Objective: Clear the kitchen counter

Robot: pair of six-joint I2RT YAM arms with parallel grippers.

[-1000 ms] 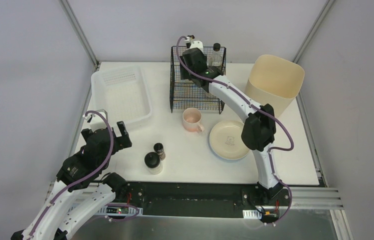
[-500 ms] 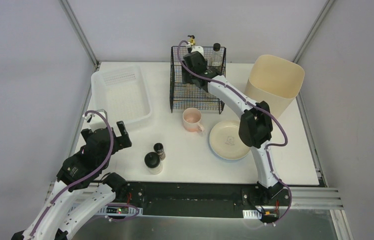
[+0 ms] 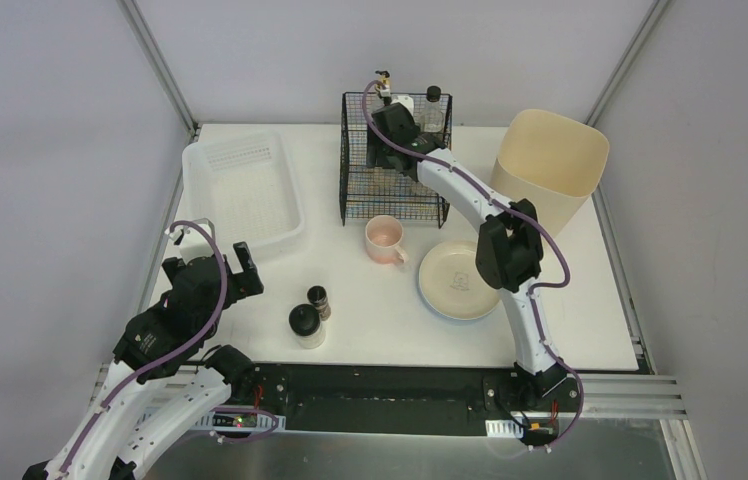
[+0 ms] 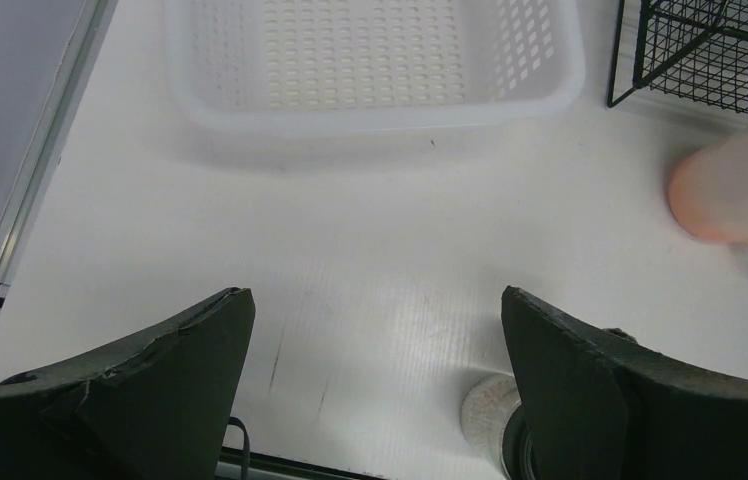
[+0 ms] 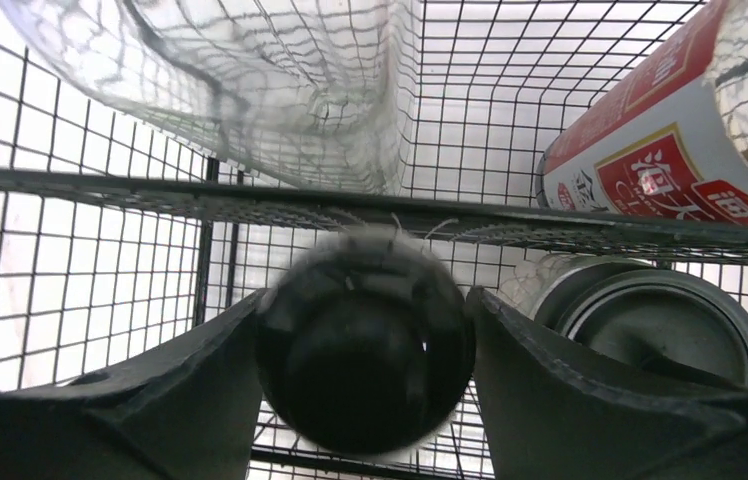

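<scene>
The kitchen counter carries a pink mug, a cream plate, a black-lidded jar and a small dark shaker. My right gripper reaches down inside the black wire rack. In the right wrist view it is shut on a jar with a round black cap, blurred, over the rack's wires. My left gripper is open and empty above the counter's front left. The mug lies ahead of it to the right.
A translucent white tray stands back left, also in the left wrist view. A beige bin stands back right. In the rack are a red-labelled bottle, a clear bottle and another lidded jar.
My right wrist has shifted a little toward the front and right of the rack and its elbow has drawn in. The left arm has not moved.
</scene>
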